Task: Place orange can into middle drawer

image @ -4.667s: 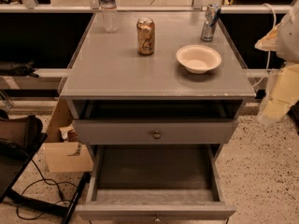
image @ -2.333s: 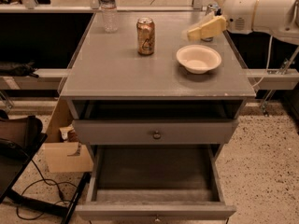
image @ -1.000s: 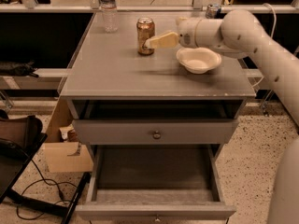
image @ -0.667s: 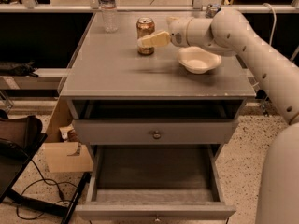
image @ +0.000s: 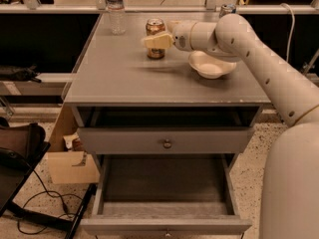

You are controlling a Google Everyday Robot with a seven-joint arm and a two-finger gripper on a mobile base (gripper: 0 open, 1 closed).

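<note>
The orange can [image: 155,53] stands upright on the grey cabinet top [image: 124,78], towards the back and near the middle. My gripper [image: 157,33] reaches in from the right at can height. One cream finger [image: 153,41] lies across the can's front and the other sits behind it, so the jaws stand apart around the can. The middle drawer [image: 164,183] is pulled wide open below, its dark floor bare, its grey front panel [image: 164,226] at the bottom edge.
A white bowl [image: 212,64] sits just right of the can, under my arm. A water bottle [image: 115,9] stands at the back left, and a silver-and-blue can [image: 227,9] at the back right. The top drawer with its knob [image: 167,143] is partly open. A cardboard box [image: 70,161] and cables lie on the floor at the left.
My arm swung in from the right, past the bowl, and moved left until the gripper came around the orange can. The can has not moved.
</note>
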